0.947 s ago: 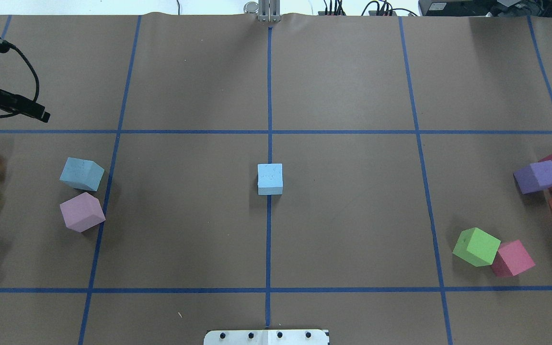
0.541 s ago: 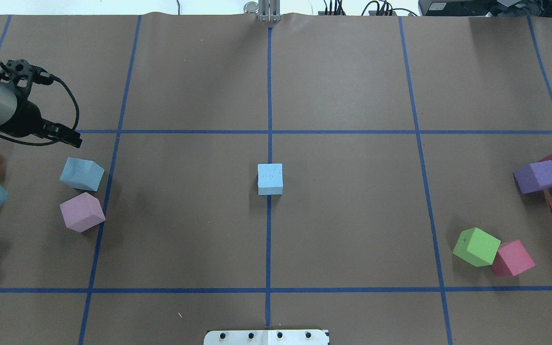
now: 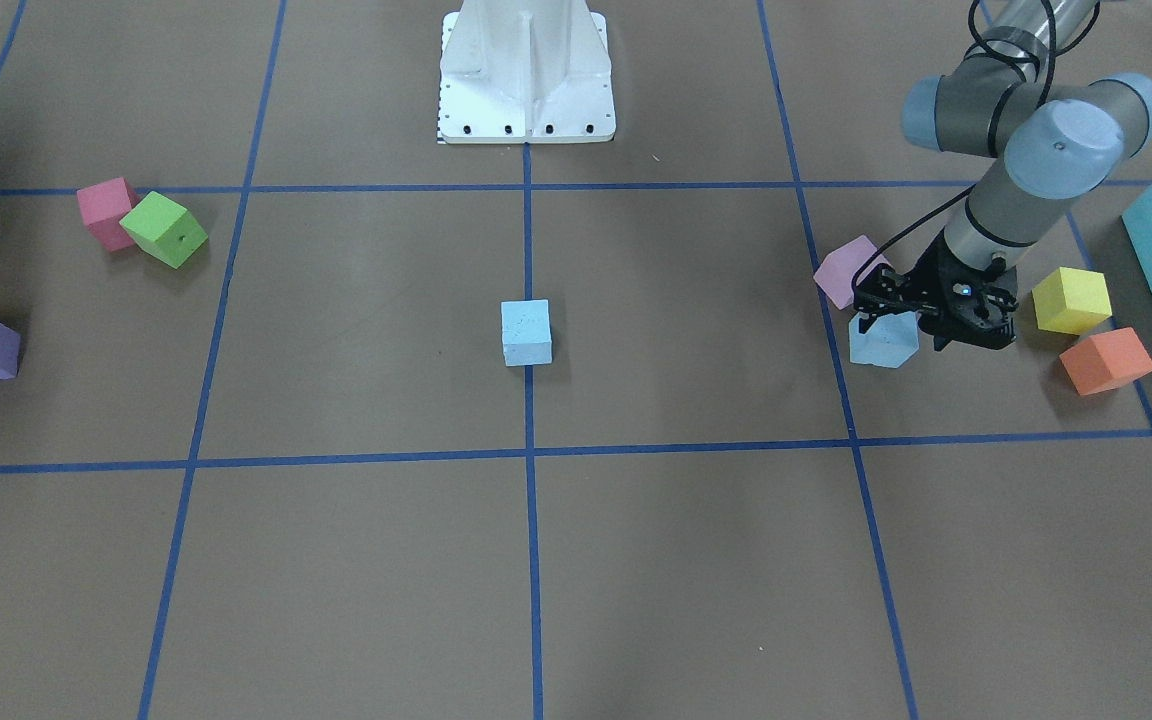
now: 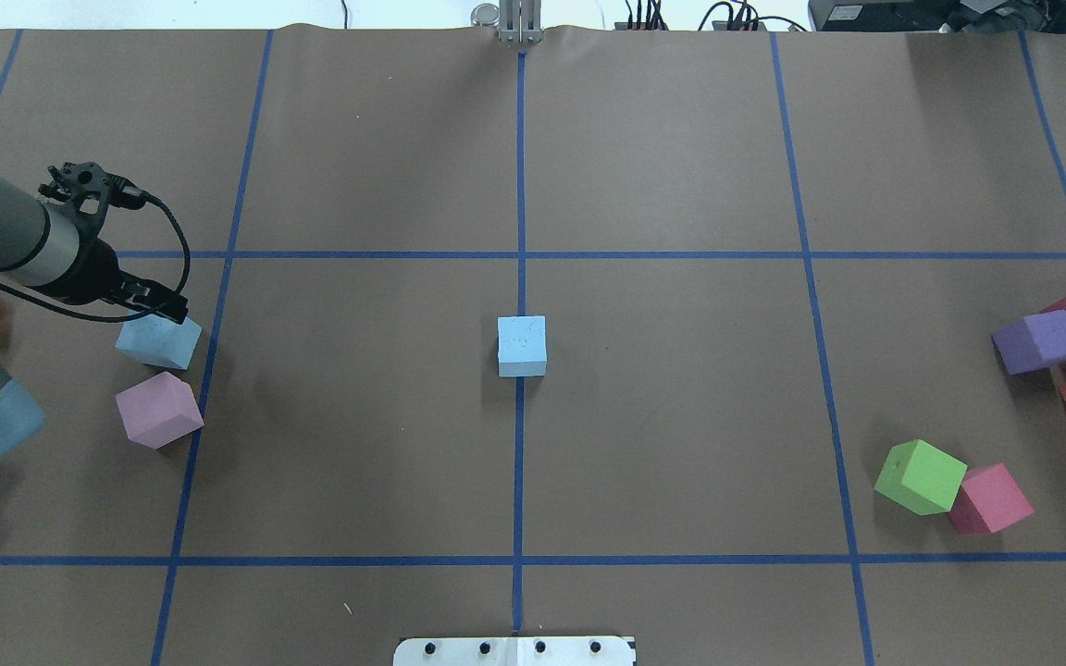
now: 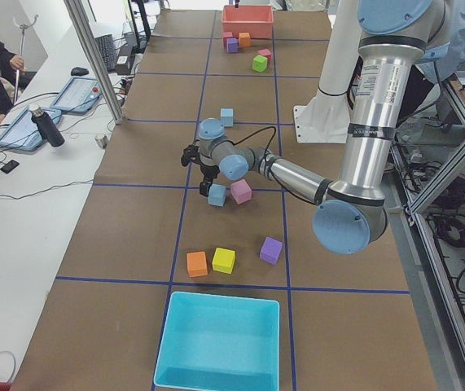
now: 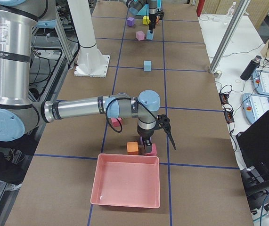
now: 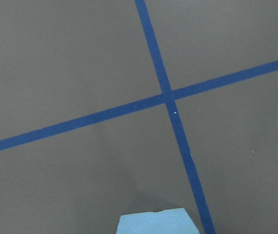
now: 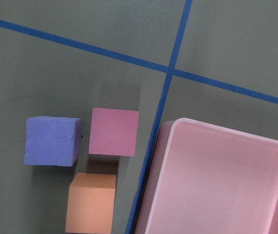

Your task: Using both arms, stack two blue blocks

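Left gripper (image 4: 163, 303) hovers low over the outer pale sky-blue foam cube (image 4: 158, 340), which rests on the brown paper just under and slightly robot-ward of the fingertips. Only its near edge peeks into the bottom of the left wrist view. The jaws stand wide open, and they have hold of nothing.

This looks like the approach to the first pick. The next move calls for centring over the cube, turning the wrist to match its skewed faces, then lowering so the fingers straddle it. A mauve foam cube (image 4: 159, 410) lies just beyond the blue one on the robot's side and is close enough to be nudged.

To this gripper's right, well apart, the second pale sky-blue foam cube (image 4: 522, 345) sits squarely on the centre tape line. It is probably the base of the stack.

Farther right, the right gripper (image 6: 147, 145) hangs above a purple cube (image 8: 52, 141), a pink cube (image 8: 114, 131) and an orange cube (image 8: 91, 202) beside a pink plastic tray (image 8: 216, 175). No blue cube is near it. Its opening cannot be told.
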### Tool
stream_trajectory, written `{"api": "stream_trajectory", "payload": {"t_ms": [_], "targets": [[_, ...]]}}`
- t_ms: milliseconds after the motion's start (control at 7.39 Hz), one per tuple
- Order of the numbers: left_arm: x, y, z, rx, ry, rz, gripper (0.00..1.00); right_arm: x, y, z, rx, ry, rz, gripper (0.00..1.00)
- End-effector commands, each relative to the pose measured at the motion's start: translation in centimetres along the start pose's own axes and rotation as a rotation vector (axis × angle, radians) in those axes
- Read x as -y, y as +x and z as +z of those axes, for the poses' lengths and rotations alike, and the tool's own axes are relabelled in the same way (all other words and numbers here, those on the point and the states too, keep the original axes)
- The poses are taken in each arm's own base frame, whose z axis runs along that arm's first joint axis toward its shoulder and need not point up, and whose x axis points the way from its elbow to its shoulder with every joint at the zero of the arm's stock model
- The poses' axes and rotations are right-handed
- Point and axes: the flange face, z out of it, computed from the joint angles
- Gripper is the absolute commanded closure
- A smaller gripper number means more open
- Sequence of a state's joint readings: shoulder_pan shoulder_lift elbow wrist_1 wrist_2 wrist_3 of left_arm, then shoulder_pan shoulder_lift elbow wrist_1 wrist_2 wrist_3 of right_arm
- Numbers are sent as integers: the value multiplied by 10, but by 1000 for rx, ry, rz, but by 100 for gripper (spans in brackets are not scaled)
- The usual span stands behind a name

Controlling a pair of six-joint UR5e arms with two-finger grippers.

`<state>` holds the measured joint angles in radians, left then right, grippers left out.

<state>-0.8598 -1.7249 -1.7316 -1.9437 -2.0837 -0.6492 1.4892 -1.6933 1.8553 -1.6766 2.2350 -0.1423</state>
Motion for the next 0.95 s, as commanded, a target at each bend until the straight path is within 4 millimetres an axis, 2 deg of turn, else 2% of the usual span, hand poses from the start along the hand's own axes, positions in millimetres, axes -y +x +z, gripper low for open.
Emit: {"api": "stream_trajectory", "payload": {"t_ms": [0,271,406,541,812], "targets": [[-9,8,15,0,-31,-25,1,0,1,2,1,-4,4,0],[-16,16,27,-2,-54,-30,2,0,1,3,1,-5,5,0],[-17,14,33,6,-64,-32,3,0,1,3,1,-6,6,0],[-18,10,37,10,-72,-35,13,0,1,3,2,-6,8,0],[-18,12,37,9,-72,-35,53,0,0,3,15,-4,8,0]]}}
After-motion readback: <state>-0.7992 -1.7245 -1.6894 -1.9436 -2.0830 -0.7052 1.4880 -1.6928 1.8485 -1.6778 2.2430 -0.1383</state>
